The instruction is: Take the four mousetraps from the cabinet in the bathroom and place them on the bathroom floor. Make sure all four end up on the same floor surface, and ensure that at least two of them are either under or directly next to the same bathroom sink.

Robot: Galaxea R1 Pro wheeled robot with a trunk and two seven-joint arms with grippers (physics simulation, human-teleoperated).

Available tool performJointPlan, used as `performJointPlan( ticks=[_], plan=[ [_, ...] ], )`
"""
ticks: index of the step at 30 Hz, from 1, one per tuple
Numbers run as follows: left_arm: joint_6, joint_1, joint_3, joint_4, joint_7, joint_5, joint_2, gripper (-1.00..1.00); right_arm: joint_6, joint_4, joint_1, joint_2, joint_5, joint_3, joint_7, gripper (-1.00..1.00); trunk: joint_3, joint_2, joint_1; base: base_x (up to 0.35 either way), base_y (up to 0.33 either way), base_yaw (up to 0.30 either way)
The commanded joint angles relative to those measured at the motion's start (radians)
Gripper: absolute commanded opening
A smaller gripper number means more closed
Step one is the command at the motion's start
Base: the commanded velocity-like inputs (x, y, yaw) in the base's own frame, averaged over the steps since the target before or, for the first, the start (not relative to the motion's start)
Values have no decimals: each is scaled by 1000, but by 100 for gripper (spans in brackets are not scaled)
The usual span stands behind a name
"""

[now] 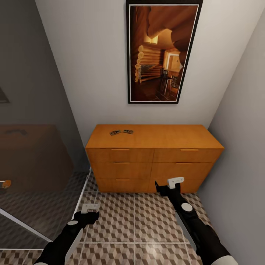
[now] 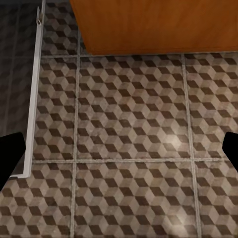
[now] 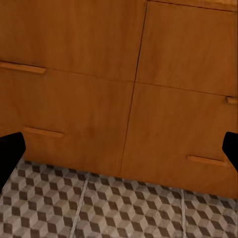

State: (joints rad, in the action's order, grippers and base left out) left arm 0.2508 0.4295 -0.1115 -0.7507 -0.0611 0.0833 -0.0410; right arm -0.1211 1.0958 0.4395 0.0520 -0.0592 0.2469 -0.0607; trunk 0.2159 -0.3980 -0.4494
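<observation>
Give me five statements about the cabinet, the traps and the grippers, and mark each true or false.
1. Mousetraps lie on the cabinet top. True; two show, side by side.
2. A cabinet drawer stands open. False; all fronts are flush.
3. The right gripper holds a mousetrap. False; its fingers are apart with nothing between them.
4. The left gripper hangs over the bathroom floor. True.
5. A mirror hangs above the cabinet. False; it is a framed picture of a log interior.
</observation>
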Motion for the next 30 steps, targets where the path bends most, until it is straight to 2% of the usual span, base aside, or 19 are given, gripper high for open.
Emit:
performJointPlan(
  ticks=[1, 2, 5, 8, 11, 17, 21, 27, 30],
  plan=[
    [5, 1, -6, 0, -6, 9, -1, 100, -41, 47, 1, 2, -6, 3, -7, 100, 2, -2, -1, 0, 0, 0],
    [5, 1, -6, 1, -6, 9, -1, 100, -65, 71, 1, 2, -6, 2, -7, 100, 2, -2, -1, 0, 0, 0],
    [4, 0, -6, 3, -6, 9, -1, 100, -212, 212, 1, 3, -5, 0, -8, 100, 2, -2, -1, 0, 0, 0],
    [4, 0, -6, 4, -6, 9, 0, 100, -312, 322, 1, 3, -4, -1, -13, 100, 2, -2, -1, 0, 0, 0],
    [4, 0, -6, 5, -6, 9, 0, 100, -379, 394, 2, 3, -1, -2, -22, 100, 2, -2, -1, 0, 0, 0],
    [4, 0, -7, 6, -6, 9, 0, 100, -489, 445, 29, 0, 41, -5, -37, 100, 2, -2, -1, 0, 0, 0],
    [4, 0, -7, 7, -6, 9, 0, 100, -564, 452, 103, -3, 62, -6, -41, 100, 2, -2, -1, 0, 0, 0],
    [4, 0, -7, 9, -6, 9, 0, 100, -653, 451, 193, -6, 67, -6, -41, 100, 2, -2, -1, 0, 0, 0],
    [3, 0, -7, 20, -6, 9, 0, 100, -704, 444, 265, -7, 66, -6, -41, 100, 2, -2, -1, 0, 0, 0]
  ],
)
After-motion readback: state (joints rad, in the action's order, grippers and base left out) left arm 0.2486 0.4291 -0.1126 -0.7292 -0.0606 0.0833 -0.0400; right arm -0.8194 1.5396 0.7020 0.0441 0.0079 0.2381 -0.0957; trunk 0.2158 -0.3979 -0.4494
